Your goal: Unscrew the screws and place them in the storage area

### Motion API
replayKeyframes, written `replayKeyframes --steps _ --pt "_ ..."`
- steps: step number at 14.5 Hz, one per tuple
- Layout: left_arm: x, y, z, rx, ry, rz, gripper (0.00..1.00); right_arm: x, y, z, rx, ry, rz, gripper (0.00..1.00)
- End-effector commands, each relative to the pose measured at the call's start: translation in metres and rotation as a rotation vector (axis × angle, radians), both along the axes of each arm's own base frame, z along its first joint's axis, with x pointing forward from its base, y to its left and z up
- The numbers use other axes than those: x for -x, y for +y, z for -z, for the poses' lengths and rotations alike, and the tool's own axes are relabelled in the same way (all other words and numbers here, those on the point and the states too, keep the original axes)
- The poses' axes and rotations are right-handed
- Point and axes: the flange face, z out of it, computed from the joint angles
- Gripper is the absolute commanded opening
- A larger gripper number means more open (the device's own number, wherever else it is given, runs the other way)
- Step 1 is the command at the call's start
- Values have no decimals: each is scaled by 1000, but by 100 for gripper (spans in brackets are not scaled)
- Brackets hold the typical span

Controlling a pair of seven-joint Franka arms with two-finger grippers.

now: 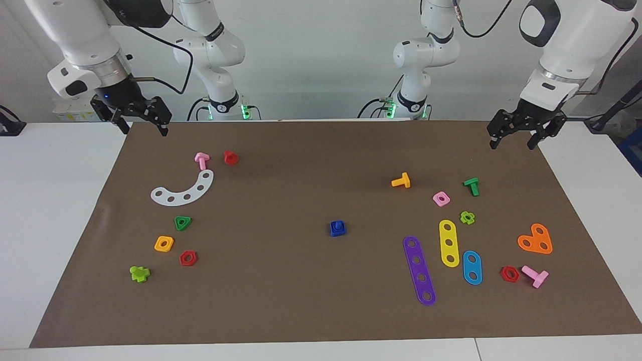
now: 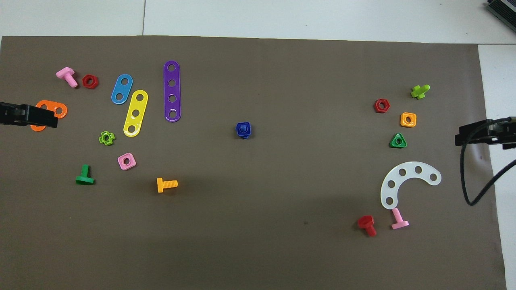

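Observation:
A dark blue square nut point(image 1: 338, 228) sits mid-mat with a dark blue screw's stub shaft poking up through it; the screw's head is under the nut. It also shows in the overhead view point(image 2: 243, 129). Loose screws lie around: pink point(image 1: 201, 160), red point(image 1: 230, 157), orange point(image 1: 402, 181), green point(image 1: 472, 186), pink point(image 1: 535, 276). My left gripper point(image 1: 512, 140) is open and empty, up over the mat's corner at the left arm's end. My right gripper point(image 1: 143, 128) is open and empty over the mat's corner at the right arm's end.
Purple point(image 1: 419, 271), yellow point(image 1: 449, 243) and blue point(image 1: 472, 267) strips and an orange heart plate point(image 1: 535, 239) lie toward the left arm's end. A white curved strip point(image 1: 183, 190) and several nuts point(image 1: 186, 258) lie toward the right arm's end.

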Motion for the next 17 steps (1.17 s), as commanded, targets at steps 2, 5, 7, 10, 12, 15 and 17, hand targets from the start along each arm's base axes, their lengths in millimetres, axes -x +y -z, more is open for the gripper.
replayKeyframes --steps 2,5,7,10,12,15,17 --pt "1 -51 12 -2 30 24 100 5 0 1 -18 -10 20 100" --pt "-12 -127 43 62 55 -71 100 5 0 1 -18 -10 21 100" --pt "-23 -172 66 77 56 -84 100 5 0 1 -18 -10 20 100" --pt "-39 -229 94 120 3 -155 100 5 -1 1 -18 -7 20 100" --pt "-44 -256 116 125 5 -150 100 5 -1 1 -19 -5 20 100" --pt "-58 -299 150 148 -20 -173 100 5 -1 1 -19 -5 17 100" --pt "-57 -326 189 118 -21 -143 100 6 -1 1 -19 -5 17 100"
